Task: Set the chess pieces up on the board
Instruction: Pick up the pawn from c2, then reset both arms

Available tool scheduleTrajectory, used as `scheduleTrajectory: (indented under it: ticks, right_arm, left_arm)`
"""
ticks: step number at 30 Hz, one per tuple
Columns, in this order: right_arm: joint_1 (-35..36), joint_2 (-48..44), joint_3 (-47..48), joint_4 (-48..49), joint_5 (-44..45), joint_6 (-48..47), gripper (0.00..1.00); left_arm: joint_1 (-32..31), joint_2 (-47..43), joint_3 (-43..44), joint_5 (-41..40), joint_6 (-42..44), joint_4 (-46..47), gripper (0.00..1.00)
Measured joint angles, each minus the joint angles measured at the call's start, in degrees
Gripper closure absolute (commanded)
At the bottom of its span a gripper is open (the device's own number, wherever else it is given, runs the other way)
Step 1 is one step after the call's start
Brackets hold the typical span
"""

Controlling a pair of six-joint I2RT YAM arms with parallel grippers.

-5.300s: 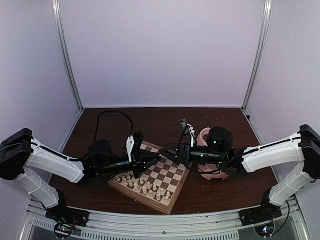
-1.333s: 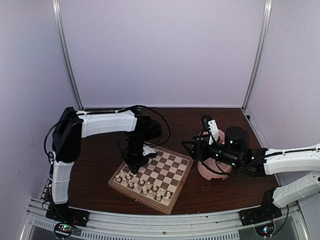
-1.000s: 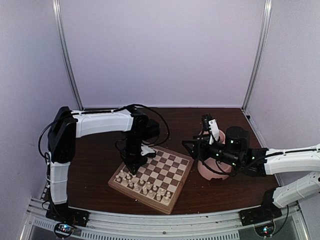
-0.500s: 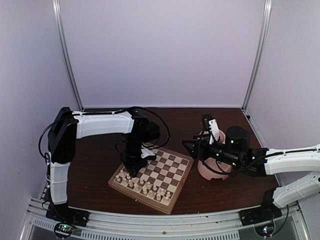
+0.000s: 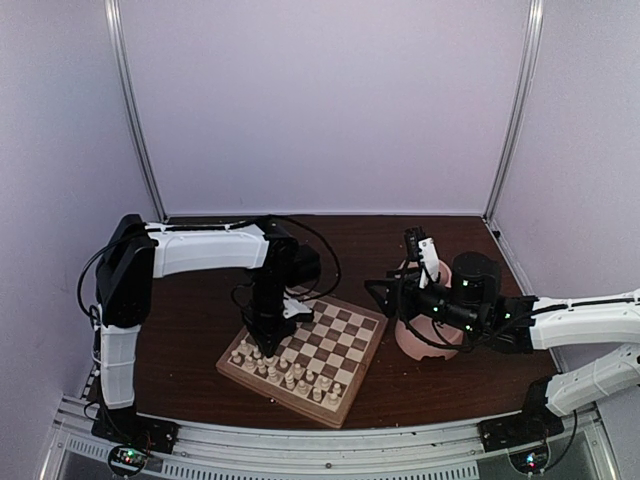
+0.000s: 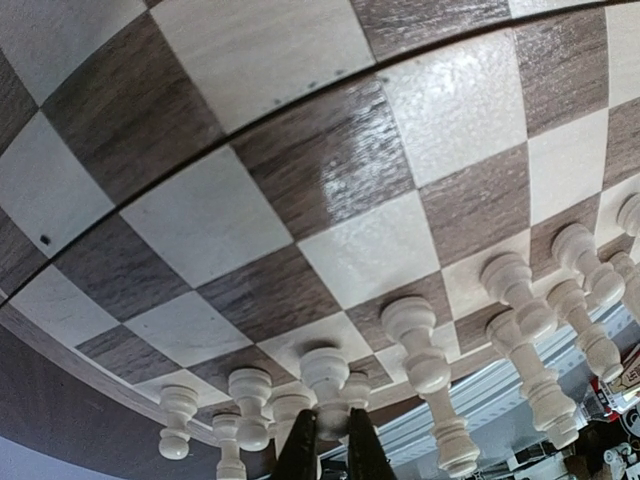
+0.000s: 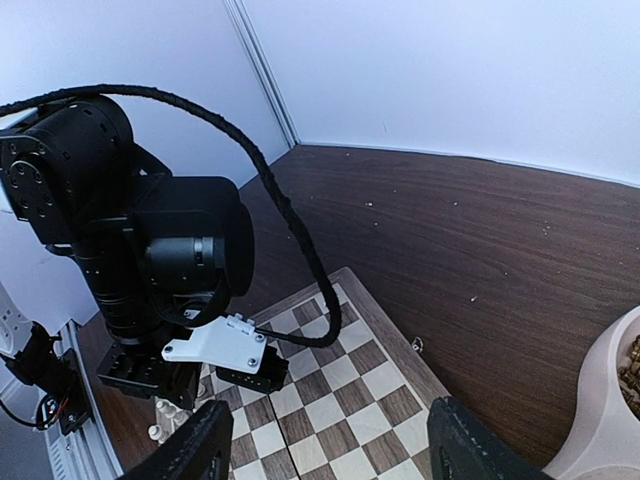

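Visibly, left tool (image 6: 335, 445) clamps one chess piece (image 6: 325, 375) on the one board (image 6: 330, 170); right tool (image 7: 330, 450) gapes.

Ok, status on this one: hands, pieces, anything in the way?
Left hand shut at a cream piece on the board, near rows. Right hand open, empty, beside the pink bowl. Far rows bare, nothing blocking.

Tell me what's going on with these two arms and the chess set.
The left gripper is shut low over the left edge of the chessboard, its tips at a cream pawn among the two rows of cream pieces standing there. Whether it actually pinches the pawn is unclear. The right gripper hangs open and empty near the board's right corner, beside the pink bowl.
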Motion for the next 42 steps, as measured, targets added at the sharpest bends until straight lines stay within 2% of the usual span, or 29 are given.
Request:
scheduleTrajectory:
  ticks: [8, 18, 25, 28, 30, 31, 32, 33, 36, 42]
  right_arm:
    - [0.0, -0.39, 0.0, 0.0, 0.0, 0.02, 0.31]
    - [0.0, -0.42, 0.0, 0.0, -0.02, 0.0, 0.31]
    - [0.0, -0.55, 0.0, -0.17, 0.02, -0.28, 0.31]
    - [0.0, -1.44, -0.02, -1.05, 0.59, -1.4, 0.3]
    - [0.0, -2.84, -0.52, -1.27, 2.16, -2.4, 0.29]
    - [0.0, -3.69, -0.96, -1.18, 3.19, -2.78, 0.29]
    - [0.0, -4.76, -1.66, -1.18, 4.74, -3.37, 0.28]
    - [0.0, -5.75, -2.34, -1.25, 6.47, -4.04, 0.28]
    - [0.0, -7.43, -3.89, -1.29, 10.58, -5.95, 0.26]
    - [-0.02, -6.47, -6.54, 0.98, 18.69, -10.56, 0.25]
  left_arm:
    - [-0.02, 0.0, -0.15, 0.0, 0.07, 0.39, 0.78]
    - [-0.39, 0.0, -0.15, -0.26, 0.22, 0.66, 0.78]
    - [-0.39, -2.93, 0.44, -2.84, -0.57, 1.66, 0.67]
    - [-0.39, -8.52, 0.5, -6.14, -2.12, 4.02, 0.59]
    - [-0.39, -14.45, -0.35, -10.36, -3.85, 6.91, 0.48]
    - [-0.37, -17.4, -1.11, -12.37, -4.48, 8.48, 0.34]
    - [-0.37, -21.81, -2.93, -15.17, -5.73, 11.5, 0.15]
    - [-0.28, -25.03, -4.35, -17.18, -5.95, 13.33, 0.04]
    - [0.15, -35.56, -11.54, -22.88, -8.48, 20.74, 0.02]
    - [1.86, -57.13, -36.02, -33.75, -10.03, 42.93, 0.02]
